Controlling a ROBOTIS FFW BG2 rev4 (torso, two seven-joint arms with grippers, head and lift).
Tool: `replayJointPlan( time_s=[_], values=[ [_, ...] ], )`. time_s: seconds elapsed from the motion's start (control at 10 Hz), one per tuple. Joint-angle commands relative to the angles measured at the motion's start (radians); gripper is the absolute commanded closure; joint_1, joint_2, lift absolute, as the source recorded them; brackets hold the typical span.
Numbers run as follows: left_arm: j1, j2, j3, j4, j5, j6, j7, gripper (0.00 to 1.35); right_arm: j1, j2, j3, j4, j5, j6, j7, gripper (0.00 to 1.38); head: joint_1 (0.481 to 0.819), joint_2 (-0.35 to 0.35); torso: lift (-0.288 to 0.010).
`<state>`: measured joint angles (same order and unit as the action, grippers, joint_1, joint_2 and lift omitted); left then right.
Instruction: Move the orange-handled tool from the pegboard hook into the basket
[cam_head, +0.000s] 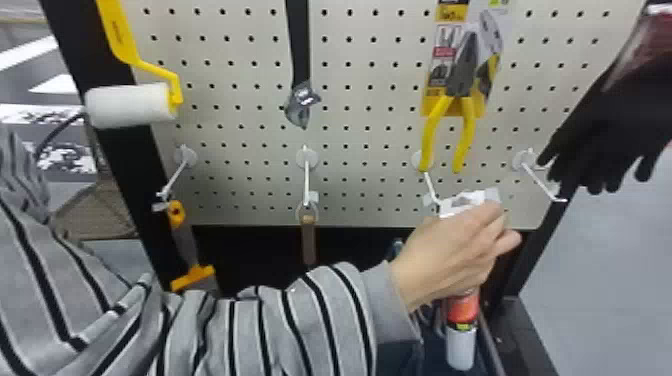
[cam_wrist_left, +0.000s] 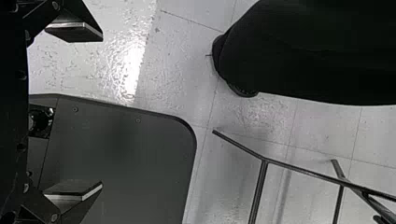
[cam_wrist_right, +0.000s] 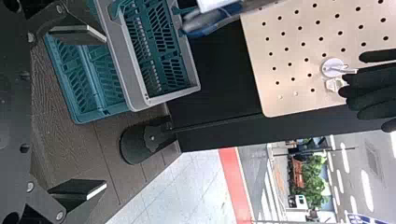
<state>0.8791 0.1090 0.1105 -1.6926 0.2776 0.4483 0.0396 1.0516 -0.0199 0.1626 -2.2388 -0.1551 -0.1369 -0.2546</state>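
On the left hook of the pegboard, orange-handled tool hung | left gripper gaped wide, empty | right gripper likewise | person's hand held red-and-white item

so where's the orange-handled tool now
At the head view's left, the orange-handled tool hangs at the leftmost white hook, above a striped grey sleeve.

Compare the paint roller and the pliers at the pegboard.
The paint roller has its handle above its working end; the pliers hang handles down. The roller's working end is a white cylinder; the pliers' is dark gray jaws. Both have yellow handles.
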Motion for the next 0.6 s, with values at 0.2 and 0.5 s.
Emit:
replayJointPlan(
  time_s=[0.2, 0.5],
  values=[
    [0.0, 0.0, 0.0, 0.0, 0.0, 0.003, -0.003, 0.18, -0.001, 0.0, 0.0, 0.006, -0.011, -0.003, 0.003, 0.18, 0.549, 0.0, -0.1],
    [0.002, 0.0, 0.001, 0.003, 0.0, 0.004, -0.007, 0.18, 0.001, 0.0, 0.0, 0.011, -0.015, -0.004, 0.005, 0.18, 0.549, 0.0, -0.1]
  ],
)
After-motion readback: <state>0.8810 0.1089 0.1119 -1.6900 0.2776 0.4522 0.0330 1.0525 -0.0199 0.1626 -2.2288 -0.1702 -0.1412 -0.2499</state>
